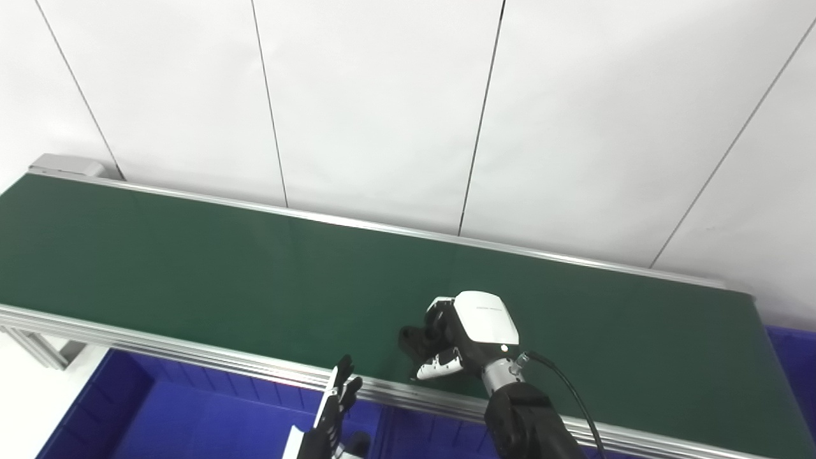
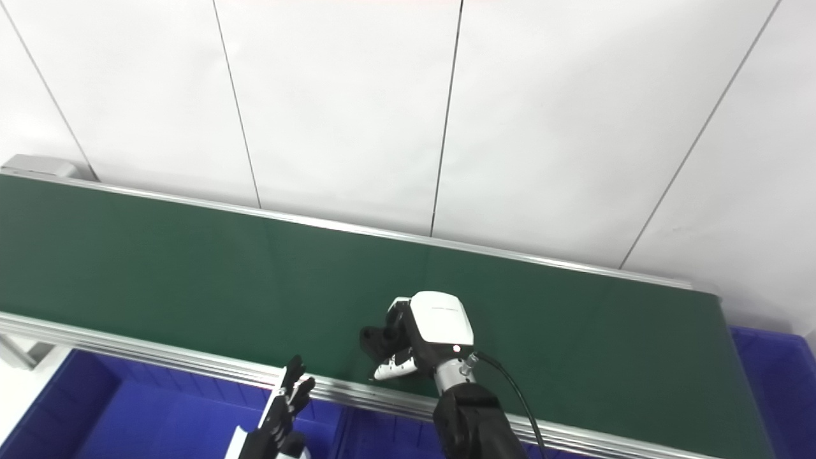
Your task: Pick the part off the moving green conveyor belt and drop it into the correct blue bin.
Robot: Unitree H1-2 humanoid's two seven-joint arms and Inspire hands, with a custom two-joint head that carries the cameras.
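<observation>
The green conveyor belt (image 1: 223, 268) runs from left to right across both views. My right hand (image 1: 468, 335) is low over the belt near its front rail, with its fingers curled shut around a small black part (image 1: 413, 340) that is hard to tell apart from the dark fingers. It also shows in the right eye view (image 2: 428, 331). My left hand (image 1: 335, 408) is at the bottom, below the belt's front rail and over a blue bin (image 1: 185, 414), with its fingers straight and apart, holding nothing.
An aluminium rail (image 1: 191, 350) edges the belt's front. Blue bins sit below it, and another blue bin (image 1: 794, 363) stands at the belt's right end. A white panelled wall (image 1: 382, 95) rises behind the belt.
</observation>
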